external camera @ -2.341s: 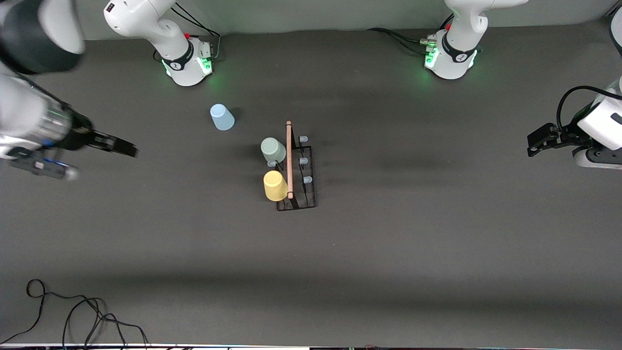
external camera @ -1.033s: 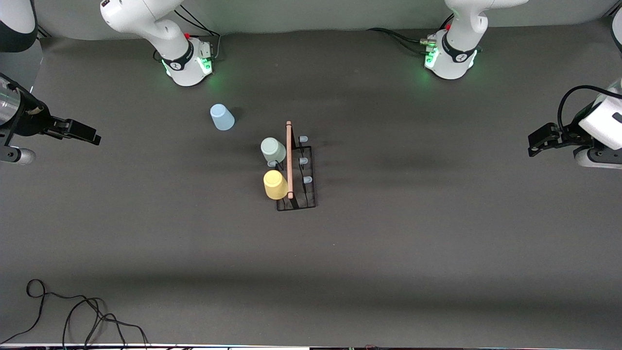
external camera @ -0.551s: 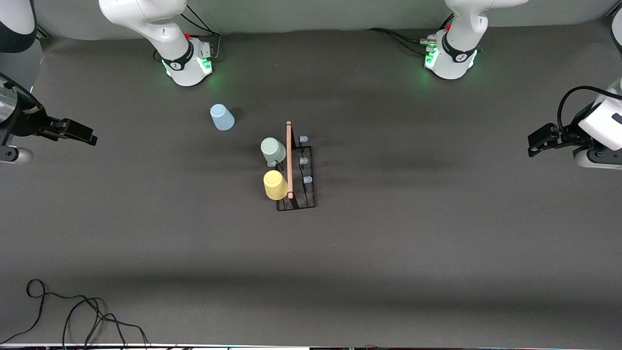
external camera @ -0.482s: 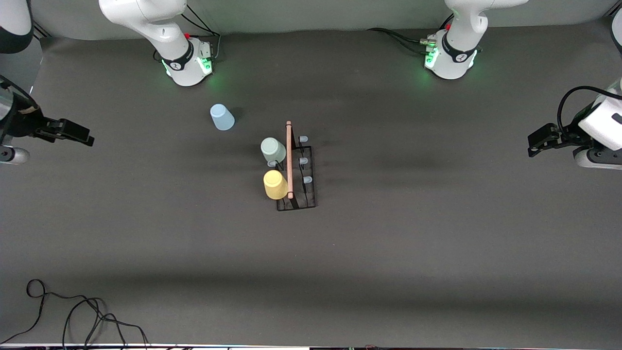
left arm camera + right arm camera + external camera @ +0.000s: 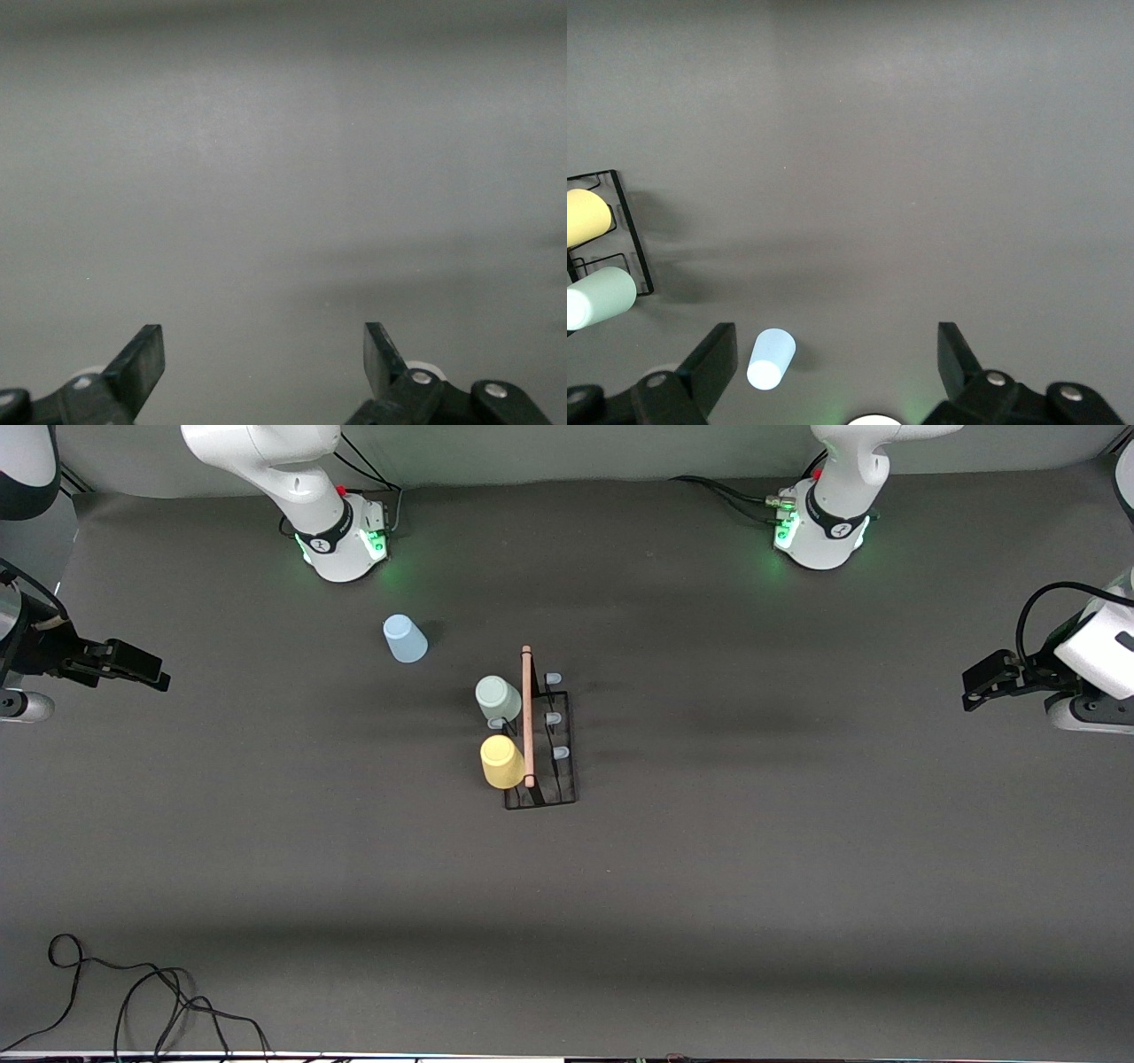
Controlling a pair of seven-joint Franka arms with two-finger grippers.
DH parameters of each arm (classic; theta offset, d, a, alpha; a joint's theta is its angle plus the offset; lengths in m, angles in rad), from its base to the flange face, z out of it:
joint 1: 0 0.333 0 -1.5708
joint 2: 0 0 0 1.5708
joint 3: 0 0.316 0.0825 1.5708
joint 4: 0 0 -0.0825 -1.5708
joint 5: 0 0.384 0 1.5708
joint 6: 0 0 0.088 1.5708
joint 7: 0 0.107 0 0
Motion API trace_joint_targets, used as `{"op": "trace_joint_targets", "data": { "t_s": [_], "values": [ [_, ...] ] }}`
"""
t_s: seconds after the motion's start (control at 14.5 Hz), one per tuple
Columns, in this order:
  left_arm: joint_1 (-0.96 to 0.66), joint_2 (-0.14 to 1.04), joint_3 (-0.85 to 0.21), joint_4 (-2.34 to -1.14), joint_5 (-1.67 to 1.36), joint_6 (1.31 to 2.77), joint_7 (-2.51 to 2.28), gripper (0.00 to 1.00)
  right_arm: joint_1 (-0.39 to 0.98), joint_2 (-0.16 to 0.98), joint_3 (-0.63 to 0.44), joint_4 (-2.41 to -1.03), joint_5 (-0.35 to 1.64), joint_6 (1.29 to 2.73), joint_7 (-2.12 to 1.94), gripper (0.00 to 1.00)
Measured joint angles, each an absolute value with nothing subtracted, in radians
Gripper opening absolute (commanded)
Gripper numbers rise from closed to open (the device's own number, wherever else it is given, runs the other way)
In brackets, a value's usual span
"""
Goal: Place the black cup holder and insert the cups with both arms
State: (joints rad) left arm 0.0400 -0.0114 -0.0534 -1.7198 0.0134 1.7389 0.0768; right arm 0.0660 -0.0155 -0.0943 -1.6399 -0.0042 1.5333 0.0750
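Holder stands mid-bench, a black wire rack with a pale wooden rod along its top and blue-tipped pegs. I count two cups on pegs on the side toward the right arm's end: the grey-green cup and, nearer the front camera, the yellow cup. Both are smooth tapered plastic. The blue cup sits upside down on the bench, apart from the holder and closer to the right arm's base, so I judge one insertion is left.

My right gripper hangs over the bench edge at its own end, fingers spread, nothing between them. My left gripper waits over the bare bench at its end, likewise spread and empty. The bench is a matte dark grey sheet.
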Motion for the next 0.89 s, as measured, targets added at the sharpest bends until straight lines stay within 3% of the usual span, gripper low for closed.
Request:
{"op": "trace_joint_targets", "data": {
  "t_s": [0.89],
  "values": [
    [0.042,0.007,-0.045,-1.690,0.028,1.739,0.077,1.00,0.060,-0.015,-0.089,-1.639,-0.004,1.533,0.075,1.00]
  ]
}}
